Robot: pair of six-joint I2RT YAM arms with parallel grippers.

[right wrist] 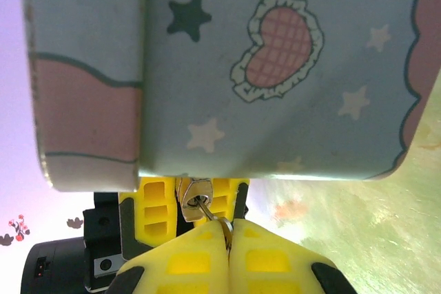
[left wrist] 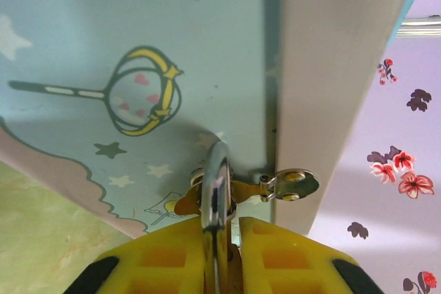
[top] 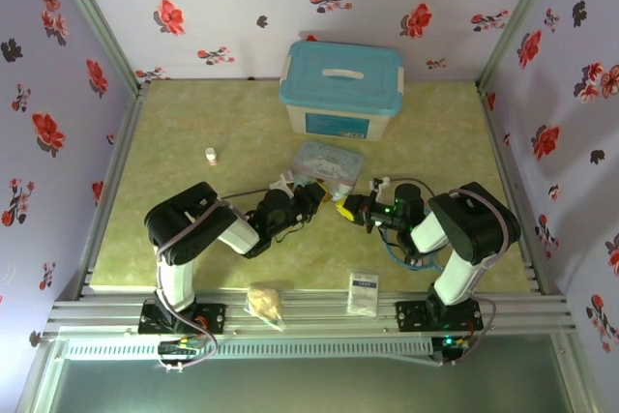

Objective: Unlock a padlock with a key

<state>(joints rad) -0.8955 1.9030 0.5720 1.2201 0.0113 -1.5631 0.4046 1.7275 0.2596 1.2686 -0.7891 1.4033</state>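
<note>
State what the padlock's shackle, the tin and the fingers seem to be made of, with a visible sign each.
The shackle looks like polished steel: silvery, with bright glints. The tin seems painted sheet metal: smooth printed cartoons, metal hasp. The fingers look like matte yellow plastic, moulded with square recesses.

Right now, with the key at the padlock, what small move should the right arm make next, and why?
Probably a slow twist of the right gripper to turn the key. It looks seated in the padlock, pinched by that gripper, while the left gripper clamps the padlock beside the tin, its shackle through the hasp. Full seating I can't confirm.
</note>
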